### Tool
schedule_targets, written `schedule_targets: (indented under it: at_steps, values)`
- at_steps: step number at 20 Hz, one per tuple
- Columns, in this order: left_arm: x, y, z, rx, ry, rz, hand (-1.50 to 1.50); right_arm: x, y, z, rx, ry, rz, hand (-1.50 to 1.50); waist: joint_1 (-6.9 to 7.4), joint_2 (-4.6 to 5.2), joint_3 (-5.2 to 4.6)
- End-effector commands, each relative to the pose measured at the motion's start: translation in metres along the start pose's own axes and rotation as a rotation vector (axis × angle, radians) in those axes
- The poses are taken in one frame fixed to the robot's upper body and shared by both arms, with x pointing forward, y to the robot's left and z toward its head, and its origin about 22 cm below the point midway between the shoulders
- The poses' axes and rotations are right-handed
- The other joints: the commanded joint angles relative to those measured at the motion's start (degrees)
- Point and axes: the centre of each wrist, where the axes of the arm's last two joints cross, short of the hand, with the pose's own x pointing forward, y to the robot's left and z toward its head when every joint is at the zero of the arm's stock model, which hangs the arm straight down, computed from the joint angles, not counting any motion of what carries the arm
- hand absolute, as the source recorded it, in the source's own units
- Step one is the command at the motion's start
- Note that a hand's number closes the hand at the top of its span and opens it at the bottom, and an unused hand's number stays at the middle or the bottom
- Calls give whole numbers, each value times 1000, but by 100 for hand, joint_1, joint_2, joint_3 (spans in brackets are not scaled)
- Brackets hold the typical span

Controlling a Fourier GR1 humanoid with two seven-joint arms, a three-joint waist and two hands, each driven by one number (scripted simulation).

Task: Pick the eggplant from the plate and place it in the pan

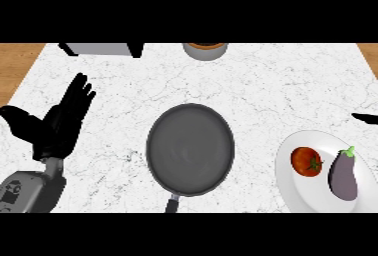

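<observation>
Purple eggplant beside tomato on plate, pan alongside.

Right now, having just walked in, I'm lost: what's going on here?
The eggplant lies untouched on the plate at the right, beside a tomato, not yet in the pan at the middle. The left hand rests open at the left; only a sliver of the right hand shows at the right edge.

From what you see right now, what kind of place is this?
Most likely a kitchen counter: a white marbled counter top, a grey pan in its middle, and at the right a white plate carrying an eggplant and a tomato.
</observation>
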Motion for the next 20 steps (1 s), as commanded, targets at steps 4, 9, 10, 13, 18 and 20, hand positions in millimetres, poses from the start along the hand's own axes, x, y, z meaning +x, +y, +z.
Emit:
schedule_targets:
  at_steps: [4, 9, 10, 13, 18, 20]
  values:
    - [-8, -8, -3, 21, -12, -17, 0, 7, -4, -25, 176, -100, -79, -150, -36, 9, -9]
    - [-8, -1, 21, 6, -7, 2, 0, -5, 1, -27, 173, -49, -86, -150, 11, -21, -6]
    - [-3, -3, 9, 27, -18, -14, 0, -14, 27, -43, 186, -45, -66, -150, -72, -14, -5]
    - [-6, 10, 9, 17, 0, -1, 0, -2, 24, -59, 208, -61, -90, -150, -108, -34, -15]
    - [-2, 1, 8, 19, -2, -6, 0, -18, 30, -58, 212, -52, -68, -150, -23, 3, -1]
    - [-9, 4, 6, 39, -1, -1, 0, -10, 35, -70, 250, -65, -71, -150, -109, -23, -12]
